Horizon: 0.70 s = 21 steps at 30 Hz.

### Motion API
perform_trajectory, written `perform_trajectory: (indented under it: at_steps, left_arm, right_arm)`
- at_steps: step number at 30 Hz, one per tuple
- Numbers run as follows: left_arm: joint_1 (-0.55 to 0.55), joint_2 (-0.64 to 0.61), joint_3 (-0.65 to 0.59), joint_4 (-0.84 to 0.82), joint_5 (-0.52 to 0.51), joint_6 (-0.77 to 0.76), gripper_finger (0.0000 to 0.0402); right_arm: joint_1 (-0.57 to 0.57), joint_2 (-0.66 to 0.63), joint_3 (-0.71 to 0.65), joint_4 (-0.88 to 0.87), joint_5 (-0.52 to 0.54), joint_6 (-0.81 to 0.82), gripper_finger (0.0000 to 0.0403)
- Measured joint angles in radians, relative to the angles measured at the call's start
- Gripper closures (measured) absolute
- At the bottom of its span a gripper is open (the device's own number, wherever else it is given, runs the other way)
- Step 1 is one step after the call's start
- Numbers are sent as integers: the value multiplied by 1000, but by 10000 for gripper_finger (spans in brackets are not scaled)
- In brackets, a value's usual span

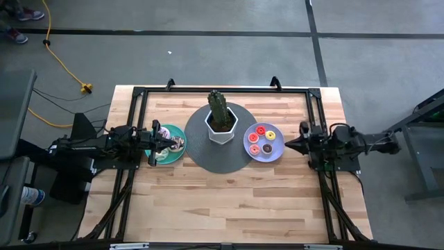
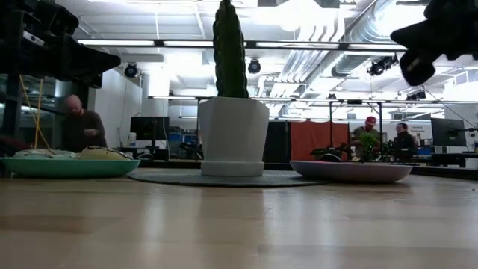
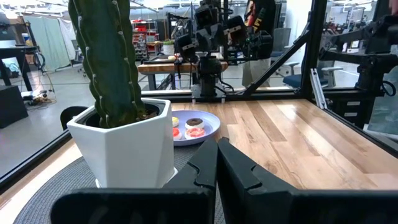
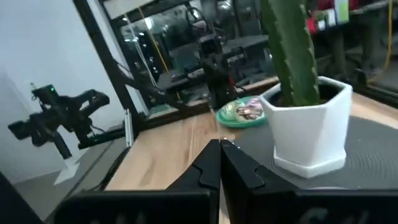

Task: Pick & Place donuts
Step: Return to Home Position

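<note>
Small donuts (image 1: 262, 141): flat on lavender plate (image 1: 277, 152), holes upward.
Large donuts (image 1: 178, 144): lying on teal plate (image 1: 173, 130).
Left gripper (image 1: 171, 142): above teal plate, fingers pressed together, empty.
Right gripper (image 1: 287, 144): just beside lavender plate, fingers together, empty.

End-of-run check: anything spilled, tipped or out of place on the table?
Nothing stands out. The cactus pot stands upright on its mat. The small donuts lie on the purple plate, the bigger donuts on the teal plate. The left gripper is shut over the teal plate, the right gripper shut beside the purple one.
</note>
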Motion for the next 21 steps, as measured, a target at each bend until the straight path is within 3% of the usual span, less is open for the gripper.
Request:
perform_trajectory:
  at_steps: [5,7,21]
  left_arm:
    - [0,0,0,0,0,0,401]
    - [0,0,0,0,0,0,401]
    - [0,0,0,0,0,0,401]
  right_arm:
    - [0,20,-128,383,-57,-178,402]
    - [0,30,-167,451,-61,-239,401]
    - [-28,30,-201,371,-144,-341,402]
